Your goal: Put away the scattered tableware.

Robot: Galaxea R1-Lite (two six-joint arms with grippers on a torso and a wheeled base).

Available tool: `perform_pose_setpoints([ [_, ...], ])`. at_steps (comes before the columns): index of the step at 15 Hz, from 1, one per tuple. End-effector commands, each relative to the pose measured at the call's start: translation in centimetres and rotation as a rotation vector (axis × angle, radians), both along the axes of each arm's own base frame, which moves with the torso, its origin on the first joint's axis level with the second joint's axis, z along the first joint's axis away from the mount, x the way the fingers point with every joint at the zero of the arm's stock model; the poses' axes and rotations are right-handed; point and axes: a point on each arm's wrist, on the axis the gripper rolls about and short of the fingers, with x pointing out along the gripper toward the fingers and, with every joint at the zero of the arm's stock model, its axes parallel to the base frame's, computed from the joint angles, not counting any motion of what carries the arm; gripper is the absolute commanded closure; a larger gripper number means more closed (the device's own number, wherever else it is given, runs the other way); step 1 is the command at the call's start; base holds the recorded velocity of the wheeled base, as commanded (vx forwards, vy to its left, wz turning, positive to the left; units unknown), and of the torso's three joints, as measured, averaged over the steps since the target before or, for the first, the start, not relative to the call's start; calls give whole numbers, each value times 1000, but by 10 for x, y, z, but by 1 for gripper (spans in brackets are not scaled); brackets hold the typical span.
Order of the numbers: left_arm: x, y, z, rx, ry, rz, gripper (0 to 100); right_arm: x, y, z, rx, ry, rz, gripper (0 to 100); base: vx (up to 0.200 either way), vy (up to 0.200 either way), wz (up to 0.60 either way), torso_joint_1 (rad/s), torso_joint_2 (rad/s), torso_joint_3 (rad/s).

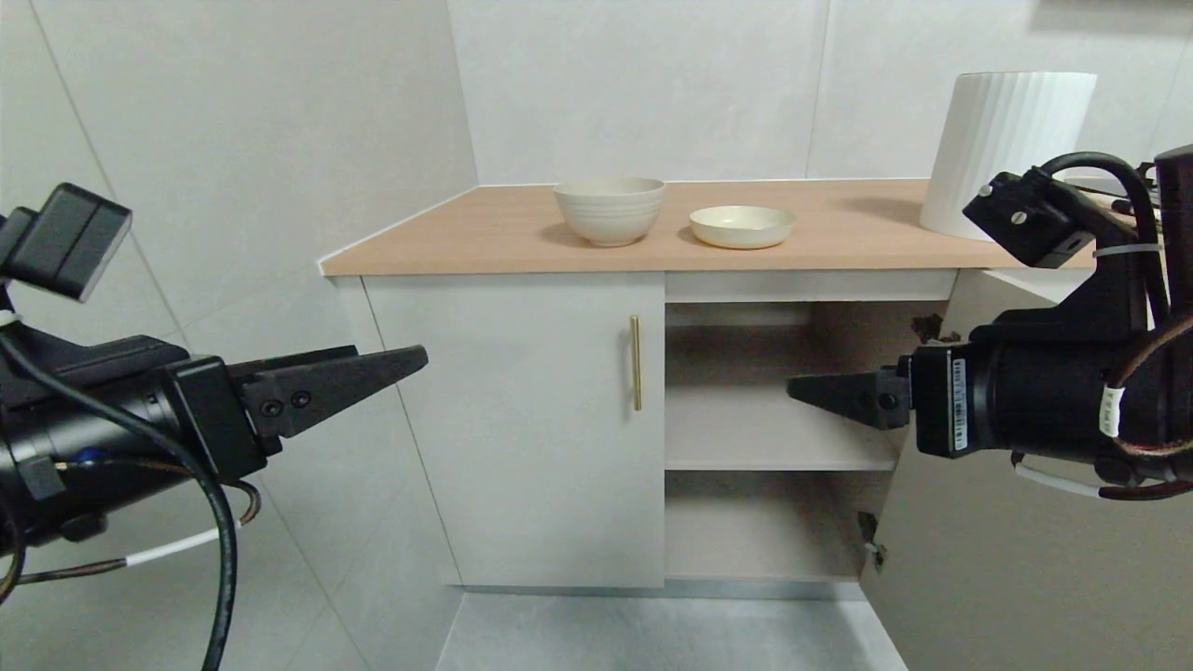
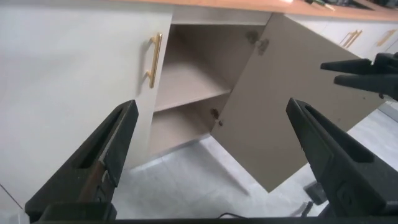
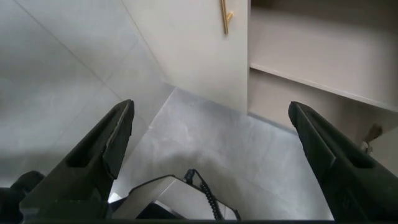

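Note:
A cream ribbed bowl (image 1: 610, 211) and a shallow cream dish (image 1: 742, 226) stand side by side on the wooden countertop (image 1: 447, 240). Below them is a white cabinet; its left door (image 1: 522, 419) is closed and its right door (image 1: 979, 559) is swung open, showing a bare shelf (image 1: 774, 429). My left gripper (image 1: 391, 362) hangs open in front of the wall to the left of the cabinet, well below the counter. My right gripper (image 1: 825, 391) is open too, at shelf height before the open compartment. Nothing is between either pair of fingers (image 2: 99, 168) (image 3: 329, 162).
A tall white ribbed container (image 1: 1011, 149) stands at the counter's right end. A brass handle (image 1: 635, 362) is on the closed door. Tiled walls close in on the left and behind. The grey floor (image 1: 652, 634) lies before the cabinet.

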Motion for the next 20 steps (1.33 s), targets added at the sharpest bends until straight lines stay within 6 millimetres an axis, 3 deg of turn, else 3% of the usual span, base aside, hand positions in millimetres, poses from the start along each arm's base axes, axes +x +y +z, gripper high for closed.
perform_pose_setpoints([
  [1, -2, 1, 2, -3, -10, 0, 0, -4, -3, 2, 8, -10, 2, 0, 200, 0, 0, -7, 2, 7],
  [12, 0, 0, 0, -2, 2, -12, 0, -7, -6, 2, -5, -24, 6, 0, 200, 0, 0, 2, 3, 2],
  [20, 3, -2, -3, -2, 19, -18, 0, -11, -10, 2, -20, -43, 21, 0, 0, 0, 0, 0, 0, 0],
])
